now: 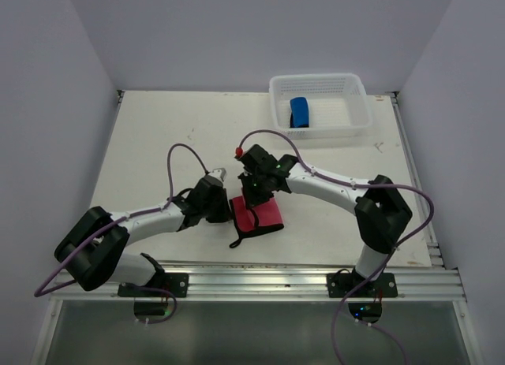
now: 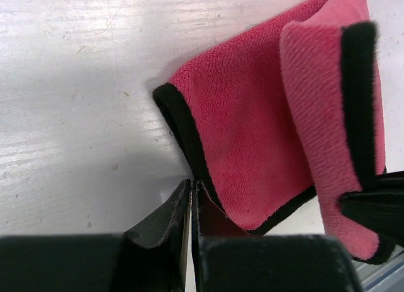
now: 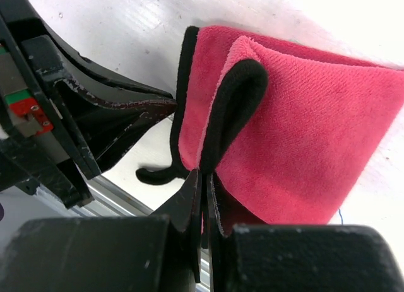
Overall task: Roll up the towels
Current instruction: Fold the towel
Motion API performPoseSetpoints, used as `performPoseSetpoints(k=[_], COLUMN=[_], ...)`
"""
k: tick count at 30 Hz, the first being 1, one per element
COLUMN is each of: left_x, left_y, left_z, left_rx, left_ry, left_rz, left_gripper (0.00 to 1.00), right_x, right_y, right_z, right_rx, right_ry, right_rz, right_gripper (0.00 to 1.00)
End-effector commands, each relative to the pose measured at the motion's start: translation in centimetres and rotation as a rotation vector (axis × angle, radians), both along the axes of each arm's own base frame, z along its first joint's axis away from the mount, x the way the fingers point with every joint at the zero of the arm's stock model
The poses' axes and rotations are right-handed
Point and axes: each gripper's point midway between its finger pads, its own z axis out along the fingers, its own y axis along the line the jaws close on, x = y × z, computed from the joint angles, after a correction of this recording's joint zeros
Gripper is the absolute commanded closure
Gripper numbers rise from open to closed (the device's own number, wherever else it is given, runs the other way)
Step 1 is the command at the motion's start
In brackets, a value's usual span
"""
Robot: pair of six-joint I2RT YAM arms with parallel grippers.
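Note:
A pink-red towel (image 1: 264, 217) with black edging lies partly folded on the white table, between my two grippers. My left gripper (image 2: 191, 186) is at the towel's (image 2: 252, 134) left edge, jaws pressed together on the black edging. My right gripper (image 3: 205, 177) is shut on the edging of a flap of the towel (image 3: 303, 140) that it holds lifted and curled over. From above, the left gripper (image 1: 229, 203) and right gripper (image 1: 252, 199) are close together at the towel's left part. A blue towel (image 1: 299, 113) sits rolled in the basket.
A white mesh basket (image 1: 355, 97) stands at the back right of the table. A metal rail (image 1: 316, 280) runs along the table's near edge, close in front of the towel. A black loop of the towel (image 3: 154, 174) hangs out toward the rail.

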Motion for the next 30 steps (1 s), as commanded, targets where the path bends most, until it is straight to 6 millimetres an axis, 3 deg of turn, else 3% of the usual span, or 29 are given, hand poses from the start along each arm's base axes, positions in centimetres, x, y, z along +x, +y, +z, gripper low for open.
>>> performPoseSetpoints(k=[1,22,26,30], left_x=[0.8,-0.1,0.0,0.0], left_y=[-0.4,0.3,0.2,0.2], left_z=[0.4,-0.6,-0.4,-0.2], left_rx=[-0.021,-0.008,-0.012,-0.014], left_ry=[-0.038,-0.014,-0.016,-0.024], left_rz=[0.026,0.033,0.030,0.031], left_gripper=[0.93,0.93,0.93,0.93], right_x=[-0.1,-1.1,-1.1,-1.2], right_y=[2.5,5.3,5.0,5.1], right_z=[1.0,-2.9,-3.5,-2.7], right_rx=[0.076,0.068,0.050,0.063], right_ry=[0.009,0.089,0.098,0.099], right_rz=[0.024,0.043,0.025,0.026], right_gripper=[1.00,1.00,0.87,0.76])
